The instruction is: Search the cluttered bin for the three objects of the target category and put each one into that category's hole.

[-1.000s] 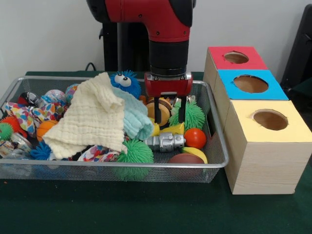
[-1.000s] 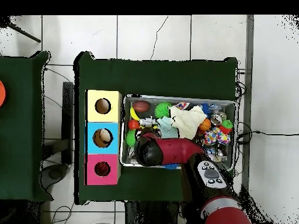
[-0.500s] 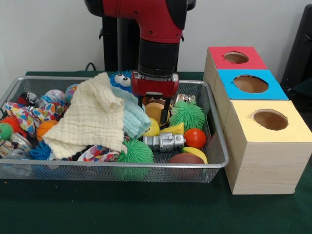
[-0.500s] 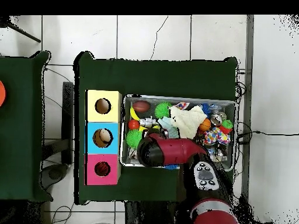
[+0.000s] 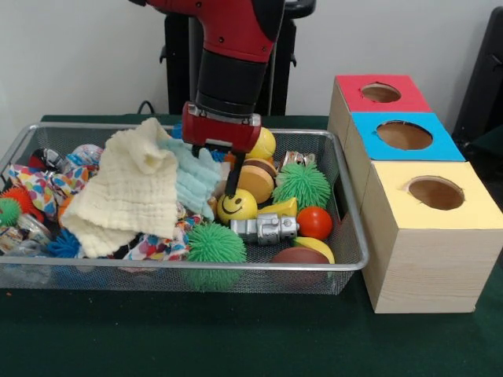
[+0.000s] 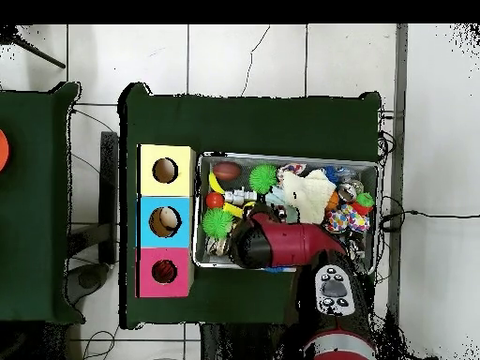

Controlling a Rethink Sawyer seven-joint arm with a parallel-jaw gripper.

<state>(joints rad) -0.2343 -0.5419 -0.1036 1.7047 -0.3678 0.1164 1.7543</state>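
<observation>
My gripper (image 5: 215, 171) is low in the wire bin (image 5: 355, 236), pressed against the right edge of a light blue cloth (image 5: 189, 177) and a cream cloth (image 5: 126, 188). One black finger (image 5: 233, 176) shows just above a yellow smiley ball (image 5: 236, 206); the other is hidden behind the blue cloth. The jaws look open and hold nothing. To the right lie an orange wooden disc (image 5: 257, 181), a yellow ball (image 5: 264, 144), a green spiky ball (image 5: 302, 184), a silver robot toy (image 5: 266, 229) and a red ball (image 5: 314, 222). Overhead, the arm (image 6: 277, 246) covers the gripper.
Three boxes with holes stand right of the bin: red (image 5: 381, 93), blue (image 5: 403, 135), yellow (image 5: 435, 192). A second green spiky ball (image 5: 214, 243) and a brown football (image 5: 299, 255) lie at the bin's front. Patterned cloth and small toys (image 5: 39, 196) fill the left end.
The arm swung left in the front view and pushed both cloths left. The smiley ball and yellow ball came into sight; the blue fuzzy toy is now hidden.
</observation>
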